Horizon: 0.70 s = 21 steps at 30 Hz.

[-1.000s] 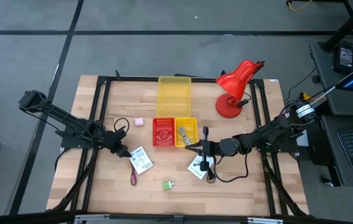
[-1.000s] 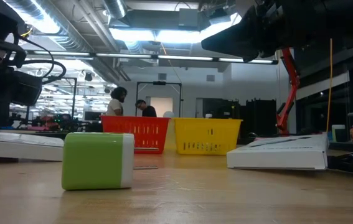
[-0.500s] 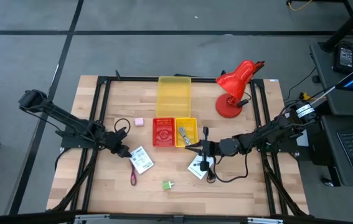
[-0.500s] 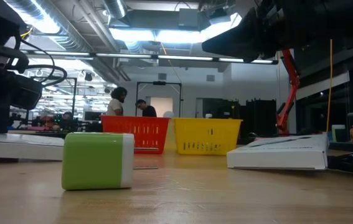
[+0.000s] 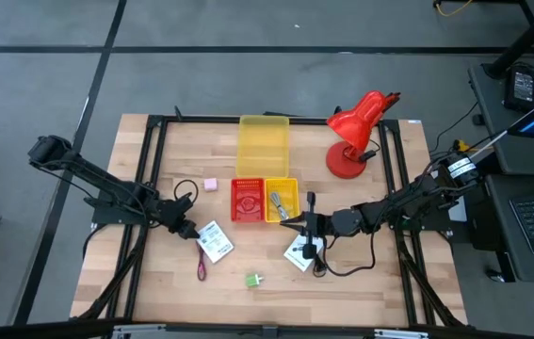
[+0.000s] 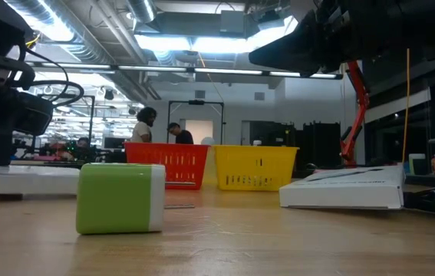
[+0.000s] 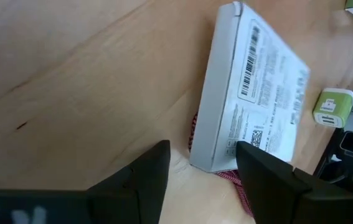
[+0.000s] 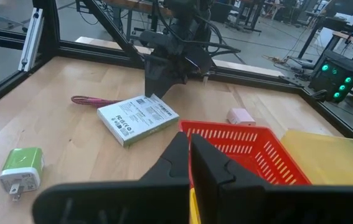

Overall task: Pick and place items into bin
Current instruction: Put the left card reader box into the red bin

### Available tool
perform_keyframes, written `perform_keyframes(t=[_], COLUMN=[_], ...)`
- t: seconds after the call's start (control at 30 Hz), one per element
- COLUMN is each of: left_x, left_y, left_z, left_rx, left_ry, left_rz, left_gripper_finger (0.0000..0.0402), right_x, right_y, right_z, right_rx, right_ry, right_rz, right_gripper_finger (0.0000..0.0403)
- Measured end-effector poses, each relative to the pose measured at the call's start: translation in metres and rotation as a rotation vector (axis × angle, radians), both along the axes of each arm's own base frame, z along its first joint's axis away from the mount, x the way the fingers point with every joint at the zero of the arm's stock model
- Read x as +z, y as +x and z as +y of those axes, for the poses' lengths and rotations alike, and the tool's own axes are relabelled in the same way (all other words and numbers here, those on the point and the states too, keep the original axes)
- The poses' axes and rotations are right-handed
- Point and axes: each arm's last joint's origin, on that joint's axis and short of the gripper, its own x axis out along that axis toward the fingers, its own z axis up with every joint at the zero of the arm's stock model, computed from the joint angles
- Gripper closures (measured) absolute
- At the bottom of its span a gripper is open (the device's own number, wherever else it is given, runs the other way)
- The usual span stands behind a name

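White and printed with a barcode label, the nearer packet (image 7: 254, 96) lies flat on the wooden table (image 5: 153, 282), in front of the red bin (image 5: 247, 200) and to its left. The left gripper (image 5: 189, 231) is set low at one corner of this packet. Its jaws stand apart, one finger (image 7: 140, 177) on bare wood and the other finger (image 7: 269, 174) by the packet's edge; nothing is clamped yet. This straddling pose suits a grasp across the thin edge. A dark red braided cord (image 5: 202, 261) lies partly under the packet, so a closing grip may catch it as well.

The right gripper (image 5: 301, 224) hangs near the front of the yellow bin (image 5: 282, 200), jaws pressed together and empty, apparently waiting. Beside it lies the second packet (image 5: 299, 252), with a black cable (image 5: 347, 268) looped nearby. A green block (image 5: 253, 280) sits alone towards the front edge, and a pink cube (image 5: 210, 185) rests left of the red bin.

Most items are scattered on the table, though something small already lies in the yellow bin, so the task appears to be at an early stage. A red desk lamp (image 5: 356, 132) and a yellow tray (image 5: 263, 146) stand at the rear.
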Motion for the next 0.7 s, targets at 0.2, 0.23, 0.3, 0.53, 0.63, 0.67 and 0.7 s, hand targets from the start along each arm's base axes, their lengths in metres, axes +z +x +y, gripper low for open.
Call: perform_keyframes(t=[0.2,0.23,0.3,0.53,0.63,0.67,0.7], left_x=[-0.0001,-0.0001,-0.0004,-0.0006,-0.0007,-0.0007,-0.0007], left_y=[-0.0003,-0.0003,-0.0006,-0.0010,-0.0010,-0.0010,-0.0010], left_z=[-0.0006,-0.0007,-0.0006,-0.0006,-0.0005,-0.0005,-0.0005], left_rx=[-0.017,-0.019,-0.020,-0.028,-0.027,-0.027,-0.027], left_ry=[-0.014,-0.016,-0.015,-0.010,-0.009,-0.010,-0.009], left_rz=[0.006,0.007,0.010,0.017,0.016,0.016,0.016], left_gripper_finger=[0.0262,0.0270,0.0287,0.0345,0.0355,0.0356,0.0356], right_x=[0.0000,0.0000,0.0000,0.0000,0.0000,0.0000,0.0000], right_y=[0.0000,0.0000,0.0000,0.0000,0.0000,0.0000,0.0000], right_z=[0.0000,0.0000,0.0000,0.0000,-0.0001,-0.0001,-0.0001], right_rx=[0.000,0.000,0.000,0.000,0.000,0.000,0.000], right_ry=[0.000,0.000,0.000,0.000,0.000,0.000,0.000], right_rz=[0.000,0.000,0.000,0.000,0.000,0.000,0.000], right_gripper_finger=[0.0403,0.0403,0.0403,0.0403,0.0403,0.0403,0.0403])
